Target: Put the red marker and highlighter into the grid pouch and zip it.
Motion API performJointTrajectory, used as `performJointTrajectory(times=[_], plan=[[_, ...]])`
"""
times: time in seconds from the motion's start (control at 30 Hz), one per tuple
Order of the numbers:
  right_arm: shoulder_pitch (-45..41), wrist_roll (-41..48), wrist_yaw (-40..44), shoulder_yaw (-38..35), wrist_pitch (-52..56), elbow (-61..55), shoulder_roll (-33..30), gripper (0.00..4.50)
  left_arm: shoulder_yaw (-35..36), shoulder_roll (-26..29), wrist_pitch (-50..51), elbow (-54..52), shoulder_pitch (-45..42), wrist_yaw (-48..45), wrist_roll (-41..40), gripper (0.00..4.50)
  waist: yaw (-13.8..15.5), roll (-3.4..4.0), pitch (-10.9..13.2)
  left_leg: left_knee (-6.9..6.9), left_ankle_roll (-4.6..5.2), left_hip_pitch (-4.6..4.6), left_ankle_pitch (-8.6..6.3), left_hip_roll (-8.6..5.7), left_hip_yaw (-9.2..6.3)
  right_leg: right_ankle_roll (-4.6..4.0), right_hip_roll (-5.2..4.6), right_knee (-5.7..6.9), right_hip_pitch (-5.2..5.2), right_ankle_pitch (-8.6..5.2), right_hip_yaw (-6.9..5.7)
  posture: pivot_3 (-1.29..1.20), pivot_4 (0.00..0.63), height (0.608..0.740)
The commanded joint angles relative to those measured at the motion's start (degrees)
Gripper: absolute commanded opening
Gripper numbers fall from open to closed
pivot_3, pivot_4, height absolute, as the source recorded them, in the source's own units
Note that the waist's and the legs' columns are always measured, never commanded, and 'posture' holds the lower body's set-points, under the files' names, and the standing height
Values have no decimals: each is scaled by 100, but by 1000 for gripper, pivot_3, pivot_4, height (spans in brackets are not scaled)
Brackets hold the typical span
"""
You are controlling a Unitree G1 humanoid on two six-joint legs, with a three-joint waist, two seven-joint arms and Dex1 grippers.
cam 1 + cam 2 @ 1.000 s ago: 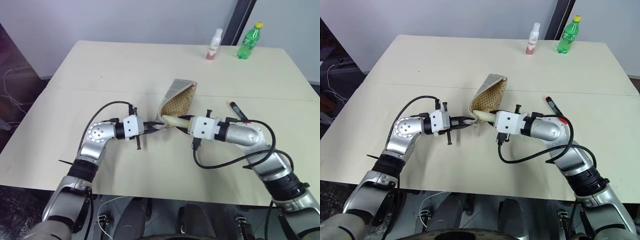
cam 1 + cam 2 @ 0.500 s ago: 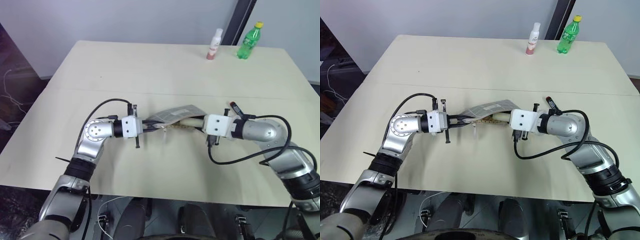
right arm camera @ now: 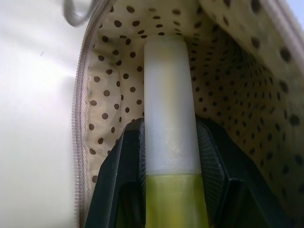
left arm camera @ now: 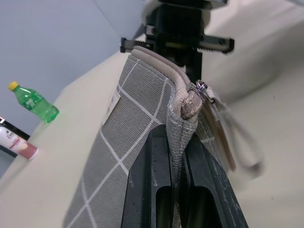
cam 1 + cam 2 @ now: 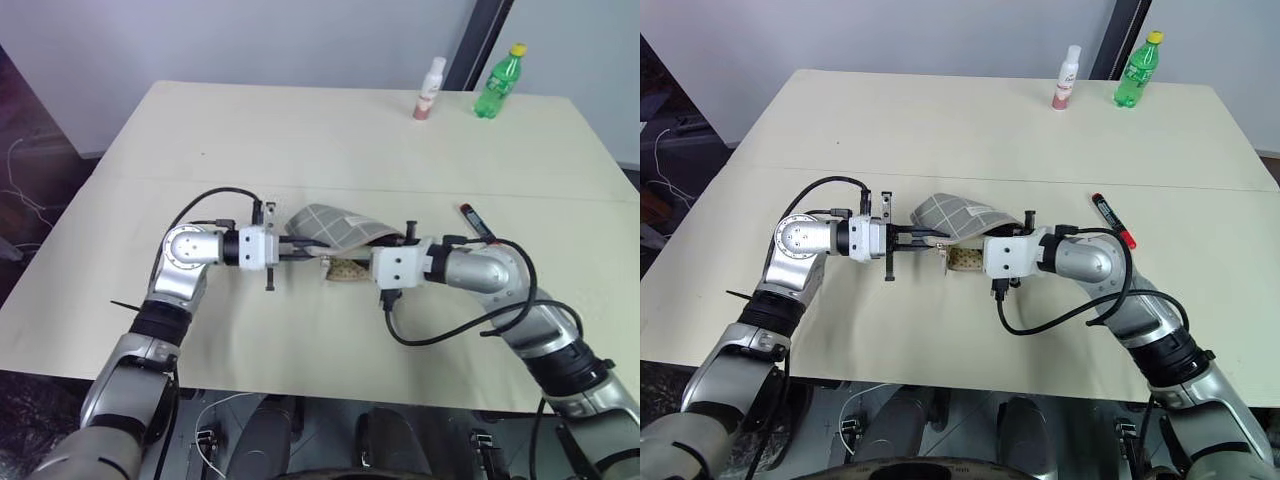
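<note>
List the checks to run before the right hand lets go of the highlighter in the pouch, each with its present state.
1. Left hand shut on grid pouch edge: ok.
2. Highlighter gripped by right hand: ok.
3. Highlighter tip inside the dotted lining: ok.
4. Highlighter fully inside pouch: not ok.
5. Red marker in pouch: not ok, lying on table.
6. Zip closed: not ok.

The grid pouch (image 4: 137, 109) is showing matt woven grey cloth, with dotted tan fabric lining. The highlighter (image 3: 169, 123) is looking like frosted, smooth plastic. The table (image 5: 300, 130) is appearing matt.
</note>
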Motion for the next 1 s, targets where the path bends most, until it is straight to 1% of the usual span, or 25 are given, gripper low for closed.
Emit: performJointTrajectory(times=[0.03, 0.1, 0.13, 0.2, 0.27, 0.47, 0.57, 0.6, 0.67, 0.73, 0.8, 0.87, 0.93, 1.0], plan=[[17, 79, -126, -185, -129, -106, 71, 902, 110, 1, -197, 175, -57, -113, -101, 0, -3, 0, 0, 0, 0, 0, 1, 0, 0, 0, 1, 0, 0, 0, 0, 0, 150, 740], [38, 285, -21, -307, 83, -203, 84, 1958, 163, 32, -241, 321, -22, -99, -87, 0, -5, 0, 0, 1, 0, 1, 1, 1, 0, 0, 3, 1, 0, 0, 0, 0, 150, 740], [49, 333, 16, -333, 135, -241, 76, 2345, 184, 34, -249, 355, -13, -92, -89, 0, -5, 0, 0, 1, 0, 1, 1, 1, 0, 0, 3, 2, 0, 0, 0, 0, 150, 740], [111, 311, -1, -414, 155, -300, -1, 3355, 239, 75, -300, 455, 12, -48, -56, 0, -3, 0, 0, 1, 0, 1, 1, 1, 0, 0, 3, 2, 0, 0, 0, 0, 150, 740], [154, 371, 26, -509, 191, -356, -48, 4454, 287, 112, -349, 556, 25, -5, -22, 0, 1, 0, 0, 1, 0, 1, 1, 1, 0, 0, 2, 2, 1, 0, 0, 0, 150, 740], [266, 551, 164, -732, 382, -610, -192, 4454, 319, 118, -398, 701, 22, 16, -2, 0, 1, 0, 0, 1, 0, 1, 0, 1, 0, 0, 1, 2, 0, 0, 0, 0, 150, 740], [389, 896, 317, -965, 639, -837, -280, 4454, 323, 119, -442, 754, 12, 39, 27, 0, 4, 0, 0, 1, 0, 1, 0, 1, 0, 0, 0, 2, 1, 0, 0, 0, 150, 740], [453, 1118, 330, -1120, 773, -973, -261, 4454, 326, 119, -446, 768, 20, 61, 38, 0, 2, 0, 0, 1, 0, 1, 0, 1, 0, 0, -7, 2, 1, 0, 0, 0, 150, 740], [667, 2015, 235, -1721, 1446, -1403, -13, 4454, 319, 103, -481, 788, 61, 162, 99, 0, 5, 0, 0, 0, 0, 0, 0, 1, -1, 0, -11, 2, 1, 0, 0, 0, 150, 740], [971, 2650, 170, -2217, 1930, -1759, 106, 4454, 328, 76, -567, 777, 119, 290, 140, 0, 7, 0, 0, -1, 0, 1, -1, 2, -2, 0, -13, 2, 2, 0, 0, 0, 150, 740], [1286, 3005, -132, -2730, 2316, -2044, 243, 4454, 396, 25, -652, 752, 151, 503, 154, 0, 13, -1, -1, -1, 1, 1, -2, 2, -3, 0, -15, 1, 5, 0, -2, 0, 150, 740], [1636, 3347, -676, -3296, 2718, -2364, 574, 4454, 443, 13, -725, 729, 190, 707, 203, 0, 15, -1, -1, 0, 1, 0, -2, 1, -3, 0, -16, 0, 5, 0, -1, 0, 150, 740], [2203, 3475, -1107, -3640, 2912, -2748, 912, 4454, 458, 37, -737, 690, 271, 832, 229, 0, 9, -1, -1, -1, 1, 1, -3, 1, -4, 0, -17, 1, 4, 0, 0, 0, 150, 740], [2756, 3406, -1415, -3785, 2829, -2982, 1190, 4454, 442, 34, -725, 658, 335, 912, 258, 0, 14, -2, -2, -5, 1, 1, -3, 1, -4, 0, -17, 1, 2, 0, 1, 0, 150, 740]])
